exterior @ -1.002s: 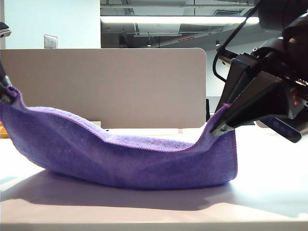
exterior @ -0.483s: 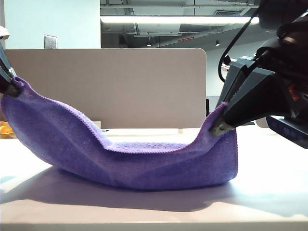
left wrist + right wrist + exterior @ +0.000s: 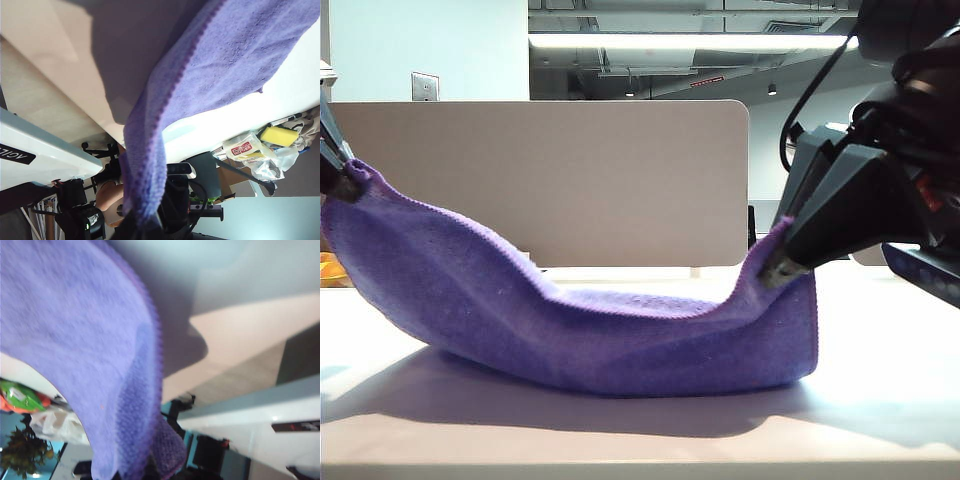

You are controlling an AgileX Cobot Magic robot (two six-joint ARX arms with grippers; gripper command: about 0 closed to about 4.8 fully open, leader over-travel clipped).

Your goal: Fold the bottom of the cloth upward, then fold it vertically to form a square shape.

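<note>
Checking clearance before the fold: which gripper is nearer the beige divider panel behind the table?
Right, as far as the exterior view shows. The right gripper pinches the cloth just beside the panel's edge; the left gripper holds the opposite corner at its far end.

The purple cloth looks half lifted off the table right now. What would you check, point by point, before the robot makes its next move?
1. Left gripper shut on a corner of the cloth: ok.
2. Right gripper shut on the opposite corner: ok.
3. Both held corners raised level with each other: not ok; in the exterior view the left one hangs higher.
4. Middle of the cloth resting on the table: ok, it sags down onto it between the grippers.
5. Hem free of twists along the lifted edge: ok as far as seen.
6. Far side of the cloth lying flat: cannot tell, hidden behind the lifted part.
</note>
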